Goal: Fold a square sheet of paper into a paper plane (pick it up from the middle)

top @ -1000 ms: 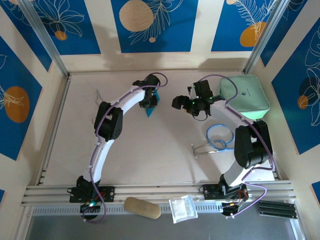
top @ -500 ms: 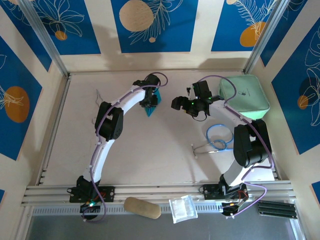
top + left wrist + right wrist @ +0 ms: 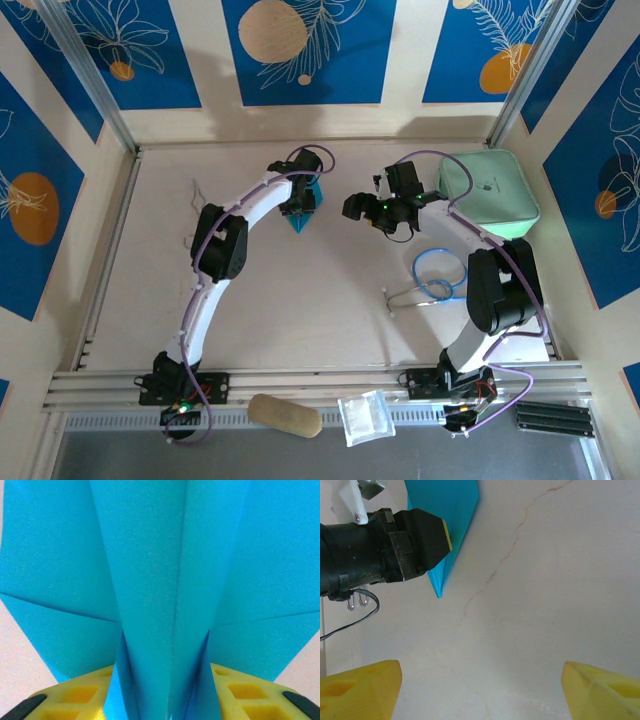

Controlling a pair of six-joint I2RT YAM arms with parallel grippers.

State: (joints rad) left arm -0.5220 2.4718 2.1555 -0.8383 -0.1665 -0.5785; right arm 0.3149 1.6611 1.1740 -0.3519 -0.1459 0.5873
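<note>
Teal paper plane: one; mint pouch: one.

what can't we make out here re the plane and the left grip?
- Left wrist: the paper plane runs off the top and side edges. It covers the gap between the yellow fingers, so gripped or released is unclear.
- Top external: the left gripper overlaps the plane; creases are too small.
- Right wrist: the left gripper hides the plane's rear. Whether its tip touches the table is unclear.
</note>
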